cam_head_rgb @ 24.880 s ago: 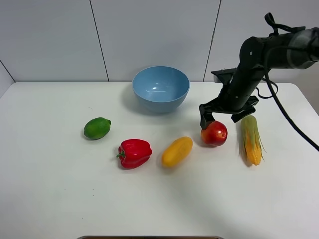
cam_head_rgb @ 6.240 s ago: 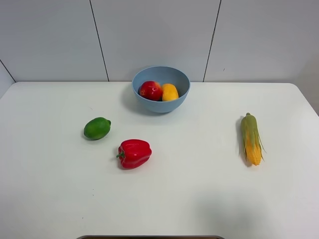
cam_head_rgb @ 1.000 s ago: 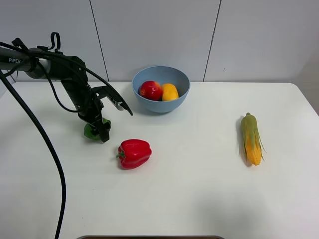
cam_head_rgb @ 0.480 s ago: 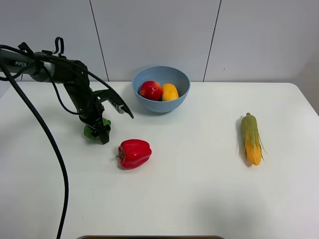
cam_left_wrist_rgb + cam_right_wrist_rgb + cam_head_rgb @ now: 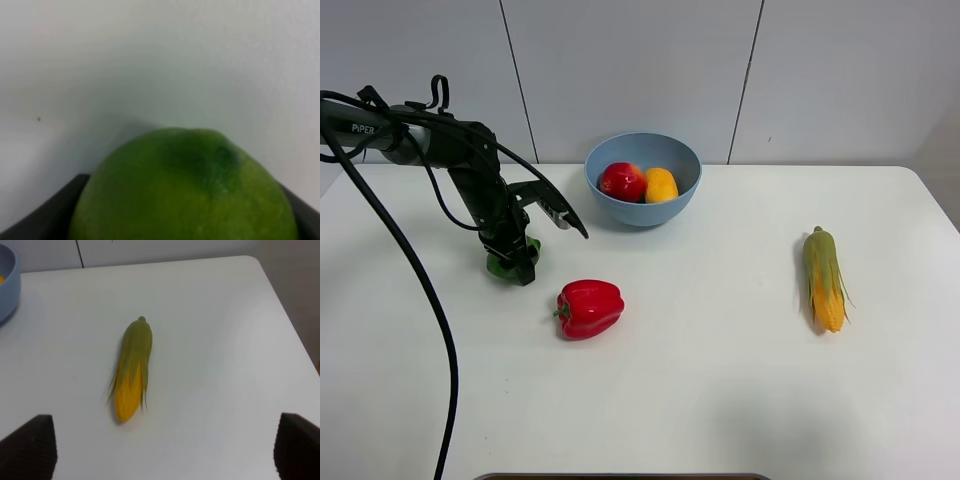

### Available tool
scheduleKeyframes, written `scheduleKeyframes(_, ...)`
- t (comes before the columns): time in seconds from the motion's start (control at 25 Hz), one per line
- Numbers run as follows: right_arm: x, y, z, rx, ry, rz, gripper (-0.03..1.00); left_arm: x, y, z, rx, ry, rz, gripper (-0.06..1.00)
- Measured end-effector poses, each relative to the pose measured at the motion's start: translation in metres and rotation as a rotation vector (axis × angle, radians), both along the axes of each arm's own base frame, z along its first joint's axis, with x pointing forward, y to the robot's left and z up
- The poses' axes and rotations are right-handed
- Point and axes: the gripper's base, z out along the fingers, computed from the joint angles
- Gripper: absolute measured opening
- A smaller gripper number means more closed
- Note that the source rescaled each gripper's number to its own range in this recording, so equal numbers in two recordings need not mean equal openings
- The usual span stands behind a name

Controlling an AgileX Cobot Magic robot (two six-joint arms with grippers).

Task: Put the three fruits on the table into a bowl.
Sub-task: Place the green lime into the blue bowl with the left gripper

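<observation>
The green lime (image 5: 500, 267) lies on the white table (image 5: 720, 390) at the left. My left gripper (image 5: 517, 262) is down over it. In the left wrist view the lime (image 5: 185, 190) fills the space between the two dark fingers (image 5: 45, 215), which press against its sides. The red apple (image 5: 623, 181) and the yellow-orange mango (image 5: 661, 184) lie in the light-blue bowl (image 5: 642, 210) at the back centre. My right gripper (image 5: 162, 450) is open and empty above the table's right side; it is out of the exterior high view.
A red bell pepper (image 5: 588, 307) lies just to the right of and in front of the lime. A corn cob (image 5: 824, 277) lies at the right, also in the right wrist view (image 5: 132, 370). The left arm's black cable (image 5: 430, 330) hangs across the left edge.
Over the last second my left gripper has shifted slightly and settled on the lime. The apple and mango, on the table long ago, are now in the bowl.
</observation>
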Motion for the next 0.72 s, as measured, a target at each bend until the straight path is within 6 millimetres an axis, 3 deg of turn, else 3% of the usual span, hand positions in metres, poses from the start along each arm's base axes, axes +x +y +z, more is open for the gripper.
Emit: scheduleKeyframes(0.72, 0.0, 0.0, 0.0, 0.0, 0.0, 0.0, 0.63, -0.0014, 0.0003, 0.0008, 0.004, 0.016, -0.001, 0.0)
